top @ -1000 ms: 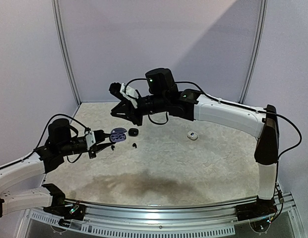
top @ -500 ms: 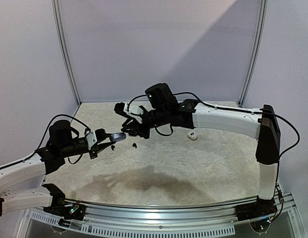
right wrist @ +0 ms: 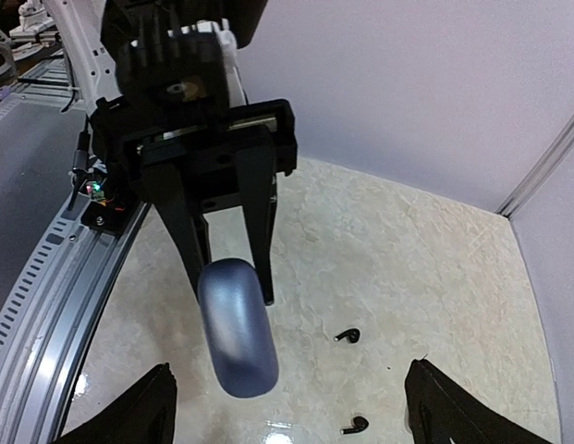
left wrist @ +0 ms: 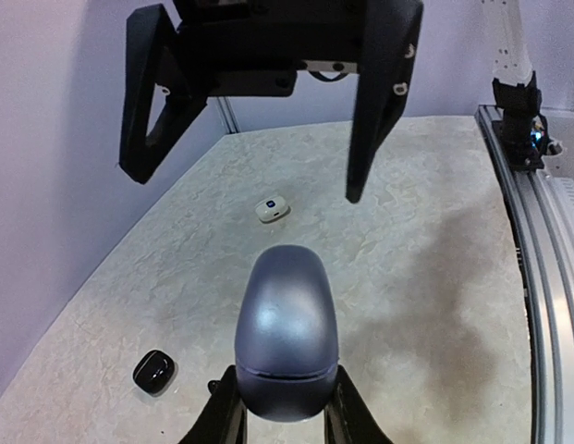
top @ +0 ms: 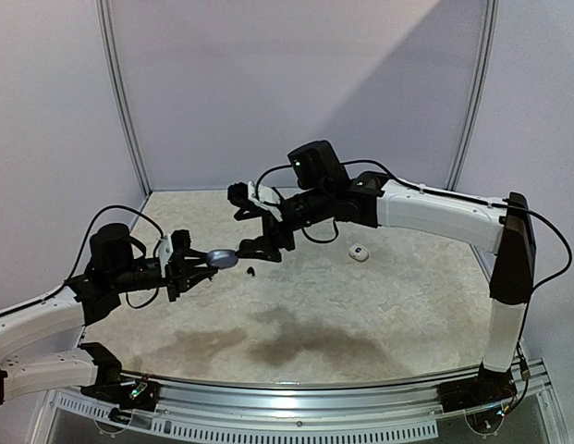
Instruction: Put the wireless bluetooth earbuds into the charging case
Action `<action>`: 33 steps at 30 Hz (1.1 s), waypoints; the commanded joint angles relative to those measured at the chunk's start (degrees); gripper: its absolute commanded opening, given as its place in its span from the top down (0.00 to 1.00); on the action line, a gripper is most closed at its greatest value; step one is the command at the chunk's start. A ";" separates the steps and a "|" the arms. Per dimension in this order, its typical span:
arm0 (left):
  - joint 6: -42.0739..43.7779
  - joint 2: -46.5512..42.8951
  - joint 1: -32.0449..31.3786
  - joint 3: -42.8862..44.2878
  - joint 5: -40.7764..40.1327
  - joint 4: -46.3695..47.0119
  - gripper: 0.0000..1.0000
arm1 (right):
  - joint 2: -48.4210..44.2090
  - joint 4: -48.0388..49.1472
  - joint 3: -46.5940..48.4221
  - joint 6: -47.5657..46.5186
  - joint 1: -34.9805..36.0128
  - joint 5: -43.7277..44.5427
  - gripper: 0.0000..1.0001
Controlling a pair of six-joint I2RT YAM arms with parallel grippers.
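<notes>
While one case (right wrist: 236,328) is gripped, two black earbuds (right wrist: 347,335) (right wrist: 356,425) lie loose.

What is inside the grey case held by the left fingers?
Nothing can be seen: the grey case is shut, so its inside is covered. Two black earbuds lie outside, on the table.

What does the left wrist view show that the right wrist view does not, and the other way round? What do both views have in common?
Only the left wrist view shows a small white rounded case and a small black glossy case, both lying on the table. Only the right wrist view shows two tiny black earbuds, loose on the table. Both views show the blue-grey pebble-shaped case clamped in the left gripper, the right gripper wide open with nothing in it, and the beige marbled table.
</notes>
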 commanded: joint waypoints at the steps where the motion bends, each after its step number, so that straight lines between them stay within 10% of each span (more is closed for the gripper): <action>1: -5.72 0.41 -0.30 1.45 1.17 3.12 1.00 | 3.22 -2.94 2.37 -1.88 0.87 -4.88 0.16; 7: -9.76 0.91 -0.30 1.55 1.06 6.24 1.00 | 5.52 -3.59 3.96 -1.86 0.94 -7.41 0.27; 23: -11.00 1.96 -0.65 2.73 0.77 6.78 1.00 | 6.40 -2.43 4.84 0.03 0.70 -7.88 1.00; 24: -11.18 1.94 -0.71 2.45 -0.33 6.97 0.96 | 6.14 -2.22 4.85 0.31 0.51 -7.75 1.00; 27: -12.38 1.80 -0.82 1.54 -6.56 8.22 0.05 | 5.58 -0.49 4.78 4.46 -1.44 -8.01 1.00; 33: -10.22 1.26 -0.82 0.83 -10.59 8.10 0.01 | 7.47 1.10 5.56 22.45 -10.48 -4.51 1.00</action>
